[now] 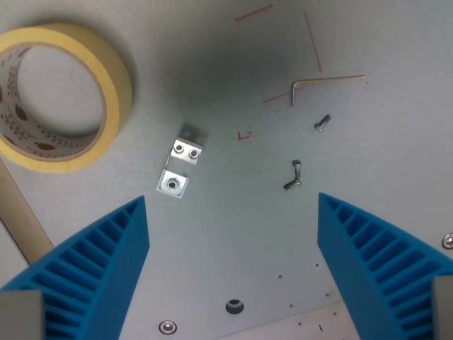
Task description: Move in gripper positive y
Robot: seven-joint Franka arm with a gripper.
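In the wrist view my gripper [232, 223] hangs above a grey table, its two blue ribbed fingers [99, 265] spread wide at the lower left and lower right with nothing between them. A small metal angle bracket [180, 167] lies on the table just beyond the left finger. A roll of yellow tape [56, 95] lies at the upper left.
An Allen key [322, 83] lies at the upper right. Below it sit a small screw [323, 123] and two more touching at an angle. A wooden strip [25, 219] runs along the left edge. Red pen marks [244, 134] and small holes [234, 306] dot the table.
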